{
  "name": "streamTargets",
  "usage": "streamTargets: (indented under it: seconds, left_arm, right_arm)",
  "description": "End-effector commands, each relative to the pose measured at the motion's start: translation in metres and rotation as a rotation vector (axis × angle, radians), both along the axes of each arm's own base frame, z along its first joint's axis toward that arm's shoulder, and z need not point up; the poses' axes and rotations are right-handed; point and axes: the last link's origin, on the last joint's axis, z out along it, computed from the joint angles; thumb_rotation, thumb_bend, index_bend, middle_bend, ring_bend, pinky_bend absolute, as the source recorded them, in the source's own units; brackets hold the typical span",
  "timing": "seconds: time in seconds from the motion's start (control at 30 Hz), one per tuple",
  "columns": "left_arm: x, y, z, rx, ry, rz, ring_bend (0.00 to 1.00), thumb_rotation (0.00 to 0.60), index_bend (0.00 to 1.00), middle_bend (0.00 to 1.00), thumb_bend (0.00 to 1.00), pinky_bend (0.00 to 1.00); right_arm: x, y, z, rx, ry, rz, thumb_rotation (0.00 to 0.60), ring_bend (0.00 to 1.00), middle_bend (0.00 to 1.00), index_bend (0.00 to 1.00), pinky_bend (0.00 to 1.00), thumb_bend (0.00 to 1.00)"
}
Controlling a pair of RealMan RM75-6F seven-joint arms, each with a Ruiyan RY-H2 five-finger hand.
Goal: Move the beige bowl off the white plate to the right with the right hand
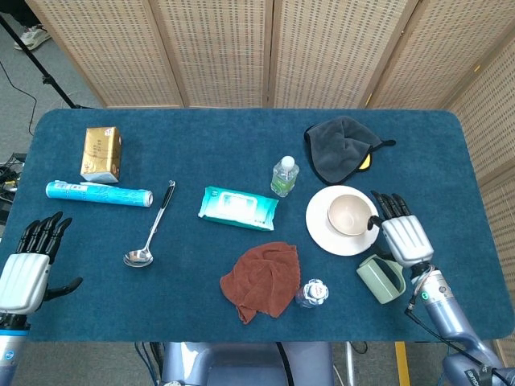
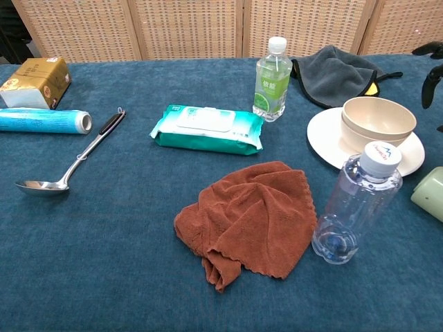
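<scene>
The beige bowl [image 1: 350, 215] [image 2: 377, 120] sits upright on the white plate [image 1: 323, 233] [image 2: 324, 137], right of the table's middle. My right hand [image 1: 398, 234] hovers just right of the plate with its fingers spread, close to the bowl's right rim and holding nothing. Only its dark fingertips [image 2: 430, 69] show at the right edge of the chest view. My left hand [image 1: 28, 266] rests open off the table's front left corner.
A pale green mug-like holder [image 1: 380, 277] lies under my right hand. A clear bottle [image 2: 353, 211], rust cloth [image 1: 262, 279], wipes pack [image 1: 238, 207], green bottle [image 1: 283, 176] and grey cloth [image 1: 342, 147] surround the plate. A ladle [image 1: 150, 234], blue roll [image 1: 98, 193] and box [image 1: 101, 153] lie left.
</scene>
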Motion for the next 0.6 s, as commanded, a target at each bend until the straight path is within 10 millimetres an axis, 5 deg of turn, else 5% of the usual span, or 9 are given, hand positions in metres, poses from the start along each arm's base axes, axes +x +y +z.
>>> streamTargets:
  seconds: [0.03, 0.6]
  left_arm:
    - [0.000, 0.000, 0.000, 0.000, 0.000, -0.001, 0.00, 0.600, 0.00, 0.00, 0.12, 0.00]
    - [-0.001, 0.000, 0.003, 0.003, -0.009, 0.005, 0.00, 0.600, 0.00, 0.00, 0.12, 0.00]
  right_arm:
    - [0.010, -0.004, -0.005, 0.013, 0.005, 0.005, 0.600, 0.00, 0.00, 0.45, 0.00, 0.31]
    - [0.023, -0.017, -0.037, 0.077, 0.022, -0.041, 0.600, 0.00, 0.00, 0.45, 0.00, 0.36]
